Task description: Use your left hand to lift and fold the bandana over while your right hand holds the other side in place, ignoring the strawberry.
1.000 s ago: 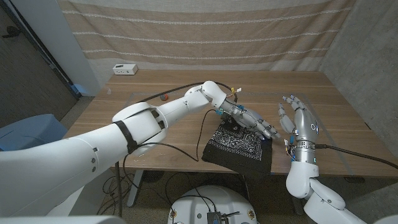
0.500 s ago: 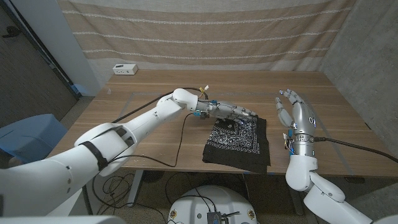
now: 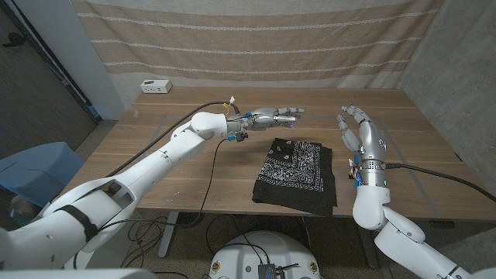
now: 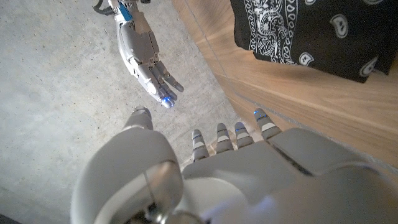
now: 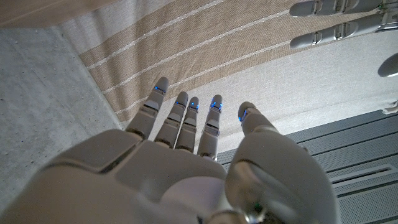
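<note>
A: Item, bandana (image 3: 295,174): is it lying folded?
B: Appearing doubled over, sitting at the table's (image 3: 178,155) front edge, its long axis running from that edge toward the far side.
A: Left hand (image 3: 273,116)?
B: Hovering beyond the bandana's far edge, fingers extended, gripping nothing.
A: Right hand (image 3: 363,139)?
B: Standing raised just beside the bandana's right edge, fingers spread, holding nothing; judging it slightly nearer.
</note>
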`<action>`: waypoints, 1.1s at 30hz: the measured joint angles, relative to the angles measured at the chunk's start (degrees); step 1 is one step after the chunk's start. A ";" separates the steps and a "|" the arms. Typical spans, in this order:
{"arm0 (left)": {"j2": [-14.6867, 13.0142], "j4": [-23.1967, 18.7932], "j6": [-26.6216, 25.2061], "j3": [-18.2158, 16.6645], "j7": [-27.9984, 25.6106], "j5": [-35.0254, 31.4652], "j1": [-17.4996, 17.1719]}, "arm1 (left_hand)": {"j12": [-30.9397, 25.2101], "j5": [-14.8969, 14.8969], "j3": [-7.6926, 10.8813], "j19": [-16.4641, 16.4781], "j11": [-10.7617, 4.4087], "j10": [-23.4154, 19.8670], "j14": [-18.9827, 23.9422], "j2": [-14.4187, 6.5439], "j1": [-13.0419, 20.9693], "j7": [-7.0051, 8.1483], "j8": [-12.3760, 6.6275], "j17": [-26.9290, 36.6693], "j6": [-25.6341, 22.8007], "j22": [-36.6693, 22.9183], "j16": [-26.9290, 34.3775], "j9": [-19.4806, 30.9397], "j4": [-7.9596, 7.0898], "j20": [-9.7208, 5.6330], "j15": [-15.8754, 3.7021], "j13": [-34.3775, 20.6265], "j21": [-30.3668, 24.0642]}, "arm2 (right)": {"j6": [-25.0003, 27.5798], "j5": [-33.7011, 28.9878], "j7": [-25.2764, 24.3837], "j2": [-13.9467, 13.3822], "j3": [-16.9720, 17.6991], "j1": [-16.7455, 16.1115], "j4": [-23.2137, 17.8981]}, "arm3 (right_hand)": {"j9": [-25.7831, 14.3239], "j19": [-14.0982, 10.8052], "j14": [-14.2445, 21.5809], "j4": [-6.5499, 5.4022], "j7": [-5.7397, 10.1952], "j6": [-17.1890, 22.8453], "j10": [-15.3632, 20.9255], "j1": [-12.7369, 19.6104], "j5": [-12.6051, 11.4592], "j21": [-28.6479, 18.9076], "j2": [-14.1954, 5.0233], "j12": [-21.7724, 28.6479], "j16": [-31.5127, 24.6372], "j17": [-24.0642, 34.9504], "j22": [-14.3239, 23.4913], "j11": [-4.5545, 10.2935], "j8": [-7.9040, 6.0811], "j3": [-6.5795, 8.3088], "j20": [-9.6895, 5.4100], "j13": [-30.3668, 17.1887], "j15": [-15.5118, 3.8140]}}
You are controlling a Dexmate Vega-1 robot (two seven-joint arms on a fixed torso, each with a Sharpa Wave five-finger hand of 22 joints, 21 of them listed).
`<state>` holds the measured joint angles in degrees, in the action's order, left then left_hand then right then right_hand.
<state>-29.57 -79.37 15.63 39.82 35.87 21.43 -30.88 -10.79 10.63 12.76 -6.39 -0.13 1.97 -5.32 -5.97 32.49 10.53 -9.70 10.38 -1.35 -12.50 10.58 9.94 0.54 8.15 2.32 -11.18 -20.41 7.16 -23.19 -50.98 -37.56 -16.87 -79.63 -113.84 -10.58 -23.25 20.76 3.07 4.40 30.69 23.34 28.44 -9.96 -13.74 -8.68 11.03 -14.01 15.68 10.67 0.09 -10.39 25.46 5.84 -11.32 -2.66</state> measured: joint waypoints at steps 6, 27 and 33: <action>-2.13 -3.66 3.28 -2.80 -6.83 -1.18 -4.17 | 0.00 0.00 0.00 0.00 -0.30 0.31 0.00 -0.36 -0.38 -0.11 0.00 0.00 0.68 0.00 0.00 -0.09 0.00 0.00 0.01 0.27 -0.39 | -2.46 1.45 1.03 0.51 -0.05 0.84 0.30 | 0.00 0.00 0.13 0.25 0.00 0.00 0.00 0.00 0.00 0.00 0.00 0.00 0.00 0.00 0.00 0.00 0.00 0.25 0.00 0.00 0.13; -3.47 -6.38 14.24 -10.48 -23.59 -0.69 -15.08 | -0.29 -0.27 2.30 2.65 -1.91 0.14 0.20 -4.75 -2.64 0.20 -0.50 -0.49 -0.29 0.53 0.01 -0.08 -1.09 -1.72 -2.48 0.80 -0.88 | -12.87 8.53 5.01 2.98 1.38 2.48 2.30 | 0.00 -0.20 1.35 0.92 -1.35 0.32 1.11 -0.47 0.00 0.00 0.16 0.23 -0.41 -0.51 0.15 -1.74 -0.43 0.05 -0.21 0.00 0.31; -3.48 -5.95 16.02 -12.12 -24.86 0.95 -16.96 | -0.29 0.40 8.17 4.10 -2.23 -0.65 1.01 -5.98 -2.34 -3.98 -0.50 -0.36 1.16 0.80 0.02 -0.08 -3.74 -4.11 -3.67 1.06 -1.38 | -17.77 12.42 6.40 4.29 2.56 2.87 4.02 | 0.00 -0.52 2.29 0.92 -2.21 0.26 1.64 -1.07 0.00 0.00 0.76 0.64 -0.63 -0.78 0.15 -2.89 -0.43 0.05 0.11 0.00 0.42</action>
<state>-33.05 -85.32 31.65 27.70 11.01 22.37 -47.85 -11.08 11.03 20.93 -2.29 -2.36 1.33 -4.31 -11.95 30.15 6.55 -10.20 10.02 -0.19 -11.70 10.60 9.87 -3.20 4.05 -1.35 -10.12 -21.79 -10.61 -10.77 -44.58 -33.26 -14.31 -76.76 -109.82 -10.57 -23.77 23.05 3.99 2.19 30.94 24.98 27.37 -9.96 -13.74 -7.92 11.67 -14.64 14.90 10.81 -2.80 -10.83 25.51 5.95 -11.32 -2.24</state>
